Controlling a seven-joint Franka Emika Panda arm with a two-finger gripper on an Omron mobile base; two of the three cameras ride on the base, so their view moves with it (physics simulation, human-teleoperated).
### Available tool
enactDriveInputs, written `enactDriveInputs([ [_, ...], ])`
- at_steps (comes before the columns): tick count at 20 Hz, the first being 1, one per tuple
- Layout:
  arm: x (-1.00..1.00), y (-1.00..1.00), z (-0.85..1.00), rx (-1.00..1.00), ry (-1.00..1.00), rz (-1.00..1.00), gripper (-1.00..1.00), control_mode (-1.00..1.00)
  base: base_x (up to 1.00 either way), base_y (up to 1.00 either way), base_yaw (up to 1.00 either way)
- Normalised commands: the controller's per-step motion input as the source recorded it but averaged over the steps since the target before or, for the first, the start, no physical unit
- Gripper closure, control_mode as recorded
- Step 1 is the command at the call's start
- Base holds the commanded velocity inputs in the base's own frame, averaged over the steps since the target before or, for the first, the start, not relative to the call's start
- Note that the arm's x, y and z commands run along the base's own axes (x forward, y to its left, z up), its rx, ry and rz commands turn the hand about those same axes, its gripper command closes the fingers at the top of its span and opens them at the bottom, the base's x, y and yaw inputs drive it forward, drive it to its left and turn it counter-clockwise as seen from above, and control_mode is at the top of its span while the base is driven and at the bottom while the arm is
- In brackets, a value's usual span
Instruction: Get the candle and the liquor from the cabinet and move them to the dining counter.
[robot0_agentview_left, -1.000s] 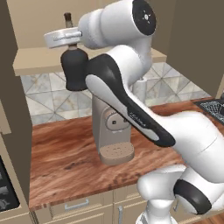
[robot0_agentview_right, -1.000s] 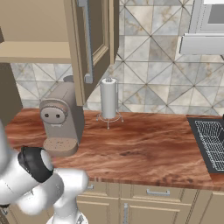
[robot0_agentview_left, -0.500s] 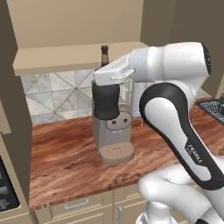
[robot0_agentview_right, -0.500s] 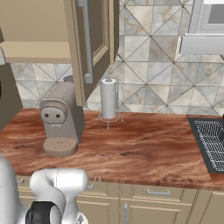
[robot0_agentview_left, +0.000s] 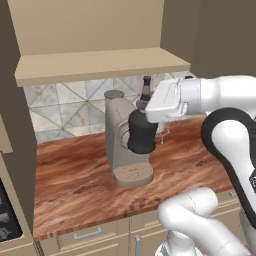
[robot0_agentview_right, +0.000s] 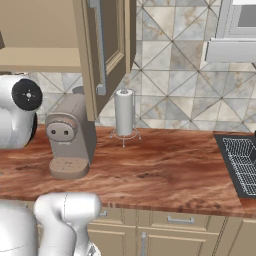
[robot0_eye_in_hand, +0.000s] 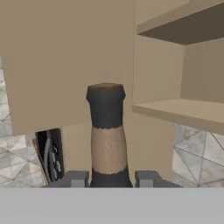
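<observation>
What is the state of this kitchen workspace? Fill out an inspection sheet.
Surface: reddish-brown wood-grain worktop, tile-backed.
Job's things: squat black liquor bottle held in the air before the beige coffee machine; tan wall cabinet open, its lower shelf bare; candle nothing seen.
Clutter: white paper towel roll on a wire stand.
Gripper: gripper shut on the bottle's neck.
Cables: nothing seen.
Surroundings: black wire rack at right, drawers below.
</observation>
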Motion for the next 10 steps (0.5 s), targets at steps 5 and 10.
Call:
enactDriveInputs([
  [5, -0.45, -0.39, -0.44, 0.00, 0.02, 0.16, 1.00, -1.00, 0.00, 0.00, 0.00],
  [10, -0.23, -0.07, -0.34, 0.00, 0.06, 0.08, 1.00, -1.00, 0.00, 0.00, 0.00],
])
